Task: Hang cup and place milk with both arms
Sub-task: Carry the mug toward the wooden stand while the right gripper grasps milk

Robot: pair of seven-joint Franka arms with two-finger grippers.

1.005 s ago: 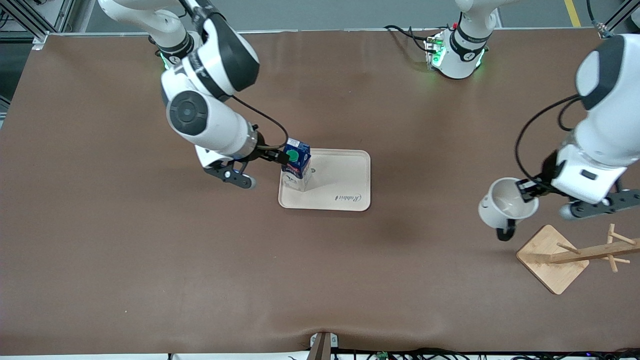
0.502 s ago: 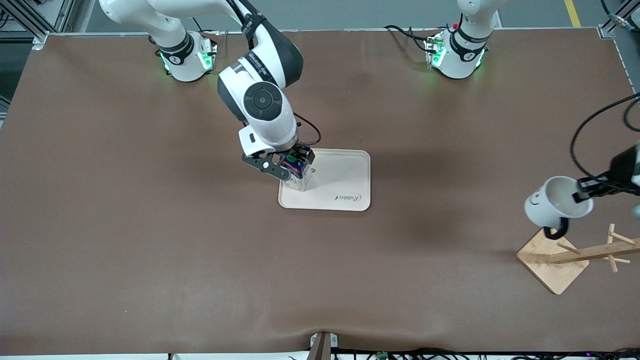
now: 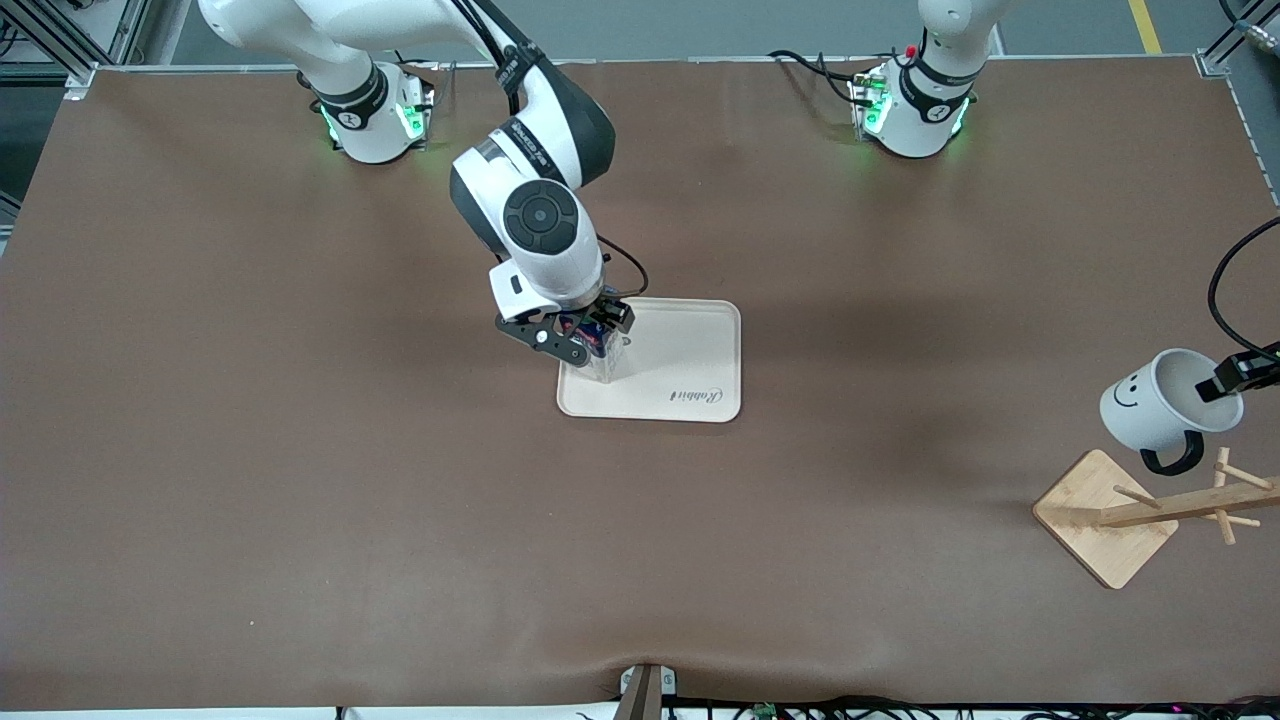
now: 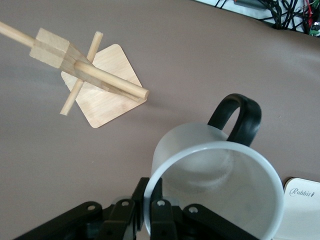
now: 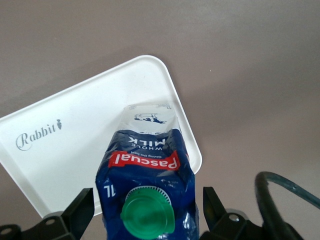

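Note:
The milk [image 3: 603, 366] stands upright on the beige tray [image 3: 690, 350], at the tray's corner toward the right arm's end. My right gripper [image 3: 585, 335] is straight above it and open, a finger on each side of the blue top [image 5: 145, 170] with a gap showing on both sides. The green cap [image 5: 147, 215] faces the right wrist camera. My left gripper [image 3: 1235, 378] is shut on the rim of the white cup [image 3: 1160, 405]. It holds the cup about upright in the air just above the wooden rack [image 3: 1110, 515], black handle [image 4: 236, 117] sticking out sideways.
The wooden rack [image 4: 105, 95] has a square base and a post with several pegs, near the left arm's end of the table. The tray [image 5: 75, 150] carries the printed word Rabbit. Brown table mat covers everything between tray and rack.
My right arm swung from beside the carton to straight above it and came down a little. My left arm carried the cup toward the rack at its end of the table.

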